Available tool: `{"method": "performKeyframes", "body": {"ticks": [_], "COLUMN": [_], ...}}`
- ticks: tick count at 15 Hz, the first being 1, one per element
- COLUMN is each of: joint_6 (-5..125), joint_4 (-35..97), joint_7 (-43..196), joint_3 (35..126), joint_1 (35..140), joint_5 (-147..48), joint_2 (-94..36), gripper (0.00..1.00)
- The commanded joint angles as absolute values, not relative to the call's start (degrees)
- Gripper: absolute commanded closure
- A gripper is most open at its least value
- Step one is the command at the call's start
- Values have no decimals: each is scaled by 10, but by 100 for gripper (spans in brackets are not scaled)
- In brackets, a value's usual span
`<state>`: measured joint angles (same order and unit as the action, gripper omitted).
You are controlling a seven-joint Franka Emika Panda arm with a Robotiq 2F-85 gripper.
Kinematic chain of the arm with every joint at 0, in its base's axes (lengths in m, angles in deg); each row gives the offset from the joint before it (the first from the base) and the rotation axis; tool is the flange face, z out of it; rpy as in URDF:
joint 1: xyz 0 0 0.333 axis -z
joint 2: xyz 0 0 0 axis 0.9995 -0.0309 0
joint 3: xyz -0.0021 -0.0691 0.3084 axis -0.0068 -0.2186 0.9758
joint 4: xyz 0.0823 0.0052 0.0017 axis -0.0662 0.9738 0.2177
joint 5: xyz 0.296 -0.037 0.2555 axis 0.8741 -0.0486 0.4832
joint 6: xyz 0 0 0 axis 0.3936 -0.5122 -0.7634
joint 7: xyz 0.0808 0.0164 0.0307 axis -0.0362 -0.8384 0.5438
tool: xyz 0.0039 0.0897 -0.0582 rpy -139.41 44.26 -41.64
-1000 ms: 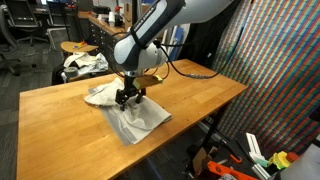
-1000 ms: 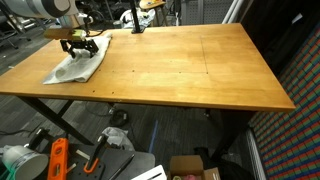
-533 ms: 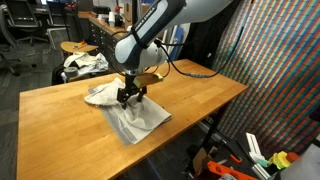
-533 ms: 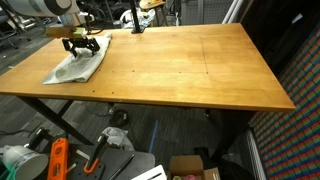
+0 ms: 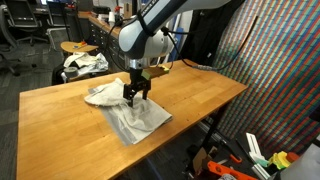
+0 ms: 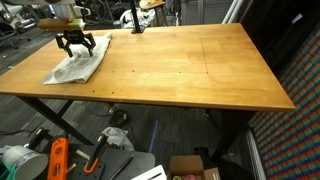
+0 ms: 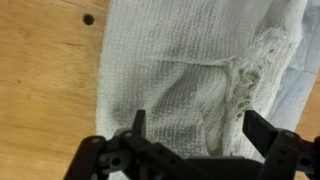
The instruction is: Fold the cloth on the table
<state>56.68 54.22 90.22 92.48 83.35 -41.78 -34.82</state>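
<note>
Cloth (image 5: 135, 120) lying rumpled; claw (image 5: 133, 99) hovering just above cloth, jaws apart, empty. Risking: pinching several layers at once, dragging cloth off tabletop (image 5: 60, 120).

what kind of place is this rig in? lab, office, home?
Probably a lab or workshop: thick light-brown butcher-block wooden table, a black office chair behind it, and orange tools scattered on a dark grey side table.

The cloth (image 5: 135, 122) is a thin, white to light-grey sheet, wrinkled and partly bunched, spread on the light-brown wooden bench (image 5: 60, 120) close to one long edge. In the wrist view its coarse weave shows a puckered ridge, with bare wood beside it.
</note>
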Motion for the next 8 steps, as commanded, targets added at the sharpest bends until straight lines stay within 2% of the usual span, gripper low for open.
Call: {"method": "performKeyframes", "body": {"ticks": [1, 3, 8], "joint_6": [605, 647, 598], "joint_4": [588, 591, 518], "joint_7": [924, 887, 758], "joint_3": [935, 932, 917], "joint_1": [843, 834, 794], "joint_5": [-389, -378, -435], "joint_2": [-298, -288, -293], "gripper": [0, 0, 0]}}
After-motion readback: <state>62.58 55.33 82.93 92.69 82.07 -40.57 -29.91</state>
